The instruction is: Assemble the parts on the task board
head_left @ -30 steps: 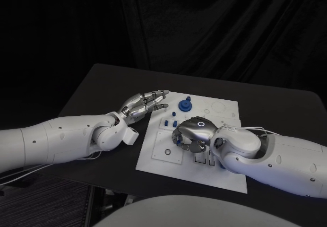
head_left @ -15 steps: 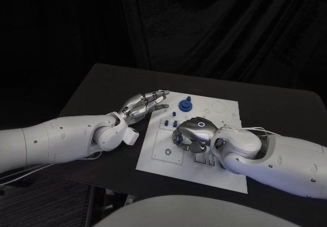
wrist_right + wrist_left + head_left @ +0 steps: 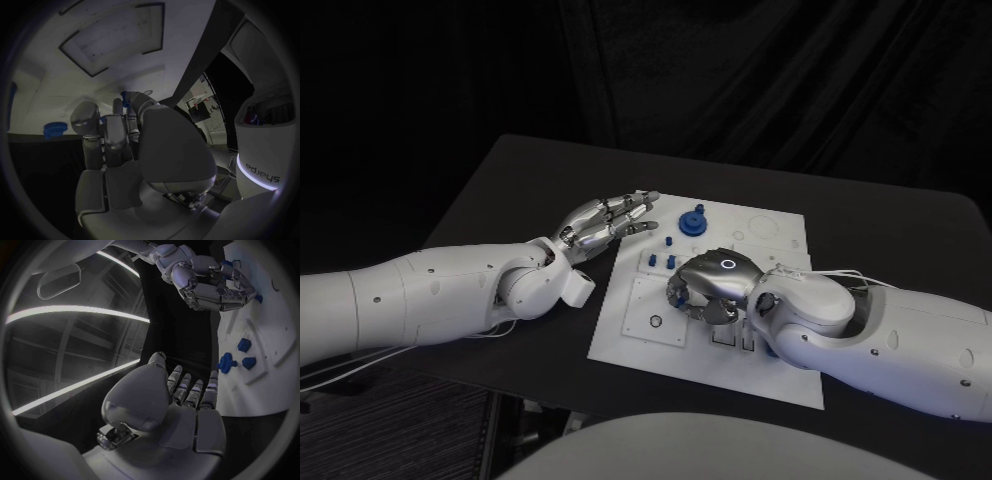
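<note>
Right hand [image 3: 708,285] hunched over middle of task board [image 3: 776,375], fingers curled down among small blue parts [image 3: 661,263] — whether it grips one, cannot tell. Left hand [image 3: 603,224] spread, holding nothing, at board's left edge. Round blue part [image 3: 692,220] stands near far edge. Black tabletop [image 3: 516,185] beneath.

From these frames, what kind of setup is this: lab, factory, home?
Probably a lab test bench, not a home: a black table against dark drapes, a white task board with small blue parts, and the left hand and right hand over it.
</note>
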Controlling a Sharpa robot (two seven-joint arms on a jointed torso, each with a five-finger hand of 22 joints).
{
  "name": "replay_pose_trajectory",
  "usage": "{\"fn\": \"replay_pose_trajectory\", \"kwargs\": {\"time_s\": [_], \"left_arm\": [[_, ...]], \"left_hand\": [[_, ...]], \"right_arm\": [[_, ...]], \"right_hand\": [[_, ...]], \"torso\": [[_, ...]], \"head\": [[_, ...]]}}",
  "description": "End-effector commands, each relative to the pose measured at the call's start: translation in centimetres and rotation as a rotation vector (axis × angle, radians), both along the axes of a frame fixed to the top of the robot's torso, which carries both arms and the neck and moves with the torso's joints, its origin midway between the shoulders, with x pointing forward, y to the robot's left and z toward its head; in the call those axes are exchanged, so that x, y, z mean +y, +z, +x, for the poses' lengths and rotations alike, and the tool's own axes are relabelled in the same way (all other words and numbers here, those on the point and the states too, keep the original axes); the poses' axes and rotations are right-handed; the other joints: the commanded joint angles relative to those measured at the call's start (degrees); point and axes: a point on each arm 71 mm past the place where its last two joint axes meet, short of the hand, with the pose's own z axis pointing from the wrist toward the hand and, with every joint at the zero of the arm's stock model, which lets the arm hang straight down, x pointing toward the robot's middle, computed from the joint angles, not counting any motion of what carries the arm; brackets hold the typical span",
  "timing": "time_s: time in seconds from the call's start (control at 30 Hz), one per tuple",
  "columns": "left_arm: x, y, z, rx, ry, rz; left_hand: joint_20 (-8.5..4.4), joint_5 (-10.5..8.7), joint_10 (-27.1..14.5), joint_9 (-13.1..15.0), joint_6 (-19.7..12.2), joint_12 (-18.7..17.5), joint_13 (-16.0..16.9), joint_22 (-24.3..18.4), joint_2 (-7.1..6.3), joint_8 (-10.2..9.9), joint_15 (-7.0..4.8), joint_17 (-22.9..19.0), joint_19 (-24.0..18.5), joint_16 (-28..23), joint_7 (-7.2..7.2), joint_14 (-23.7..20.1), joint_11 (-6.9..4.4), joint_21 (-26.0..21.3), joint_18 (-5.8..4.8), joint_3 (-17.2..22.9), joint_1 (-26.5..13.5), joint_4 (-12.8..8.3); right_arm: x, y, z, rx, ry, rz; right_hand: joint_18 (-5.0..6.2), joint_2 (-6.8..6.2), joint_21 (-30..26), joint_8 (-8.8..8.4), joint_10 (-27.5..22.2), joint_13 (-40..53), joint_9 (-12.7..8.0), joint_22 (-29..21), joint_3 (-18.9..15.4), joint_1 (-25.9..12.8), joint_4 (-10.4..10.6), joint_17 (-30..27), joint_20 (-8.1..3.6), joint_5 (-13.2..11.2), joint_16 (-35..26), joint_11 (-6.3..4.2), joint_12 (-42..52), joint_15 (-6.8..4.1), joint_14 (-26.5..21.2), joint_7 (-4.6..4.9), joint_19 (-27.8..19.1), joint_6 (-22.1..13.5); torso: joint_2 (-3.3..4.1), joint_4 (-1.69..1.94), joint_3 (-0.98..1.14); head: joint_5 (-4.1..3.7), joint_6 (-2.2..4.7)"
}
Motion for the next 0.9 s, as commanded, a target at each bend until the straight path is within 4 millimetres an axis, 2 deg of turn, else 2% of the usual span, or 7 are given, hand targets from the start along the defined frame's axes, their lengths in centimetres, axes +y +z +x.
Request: {"fn": "replay_pose_trajectory", "kwargs": {"time_s": [0.03,0.7,0.8,0.83,0.87,0.9], "left_arm": [[-0.19,0.12,-0.08,-0.009,-0.01,-0.027],[-0.32,-0.03,-0.08,-0.002,-0.016,-0.027],[-0.33,-0.04,-0.08,-0.002,-0.017,-0.027],[-0.33,-0.05,-0.08,-0.001,-0.017,-0.027],[-0.33,-0.05,-0.08,-0.001,-0.017,-0.027],[-0.33,-0.06,-0.08,-0.001,-0.017,-0.027]], "left_hand": [[-0.1,0.34,-0.4,-0.1,-0.1,-0.1,0.0,0.0,0.01,-0.1,0.12,0.1,0.3,0.3,-0.07,0.0,0.07,0.0,0.64,0.3,0.6,-0.1],[-0.03,0.48,-0.6,-0.1,-0.1,-0.3,0.0,-0.1,0.07,-0.1,0.23,0.1,0.3,0.3,0.11,-0.1,-0.15,0.0,0.59,0.4,0.8,-0.2],[-0.03,0.48,-0.6,-0.1,-0.1,-0.3,0.0,-0.1,0.07,-0.1,0.23,0.1,0.3,0.3,0.11,-0.1,-0.15,0.0,0.59,0.4,0.8,-0.2],[-0.02,0.51,-0.7,-0.1,-0.1,-0.4,0.0,-0.1,0.12,-0.1,0.26,0.1,0.3,0.3,0.17,-0.1,-0.23,0.0,0.57,0.4,0.8,-0.2],[-0.02,0.51,-0.7,-0.1,-0.1,-0.4,0.0,-0.1,0.12,-0.1,0.26,0.1,0.3,0.3,0.17,-0.1,-0.23,0.0,0.57,0.4,0.8,-0.2],[-0.02,0.51,-0.7,-0.1,-0.1,-0.4,0.0,-0.1,0.12,-0.1,0.26,0.1,0.3,0.3,0.17,-0.1,-0.23,0.0,0.57,0.4,0.8,-0.2]], "right_arm": [[-0.08,-0.18,-0.05,0.002,-0.006,-0.017],[0.12,-0.35,-0.07,0.013,-0.002,-0.038],[0.17,-0.4,-0.05,0.015,-0.004,-0.044],[0.18,-0.42,-0.04,0.016,-0.005,-0.046],[0.19,-0.44,-0.03,0.017,-0.007,-0.049],[0.18,-0.47,-0.01,0.018,-0.009,-0.052]], "right_hand": [[-0.46,0.22,-0.3,-0.26,0.2,0.1,-0.1,6.8,0.2,0.2,0.2,-0.1,0.3,-0.2,-0.3,0.01,0.3,0.39,-0.2,-0.14,-0.1,0.3],[-0.42,0.13,-0.6,-0.85,0.0,-0.2,-0.5,6.7,0.1,-0.3,0.6,-0.4,0.45,-0.6,-0.5,0.14,-0.2,0.53,-0.4,-0.08,-0.3,-0.1],[-0.25,0.0,-1.6,-2.41,-0.6,-0.5,-1.4,6.5,0.3,-0.5,0.9,-0.8,0.61,-2.3,-0.8,0.24,-0.8,0.66,-0.8,0.06,-0.8,-1.8],[-0.12,-0.28,-2.4,-4.26,-1.7,-0.7,-2.5,6.3,0.3,-1.1,1.4,-1.1,0.71,-4.5,-1.2,0.31,-1.5,0.78,-1.1,0.03,-1.2,-4.5],[0.03,-0.58,-3.4,-5.42,-2.8,-0.8,-3.4,6.0,0.3,-1.4,1.8,-1.6,0.84,-6.0,-1.6,0.55,-2.0,0.91,-1.5,-0.24,-1.7,-5.8],[0.24,-1.04,-4.9,-6.79,-4.5,-1.0,-4.6,5.7,0.1,-2.0,2.4,-2.2,1.03,-7.9,-2.1,1.07,-2.6,1.11,-2.2,-0.8,-2.5,-7.5]], "torso": [[0.02,0.06,-0.03],[0.06,0.08,0.0],[0.0,0.05,0.0],[0.0,0.07,-0.01],[-0.01,0.06,-0.01],[0.0,0.05,-0.03]], "head": [[-0.11,0.0],[-0.02,0.0],[0.08,0.0],[0.07,0.0],[0.07,0.0],[0.08,0.0]]}}
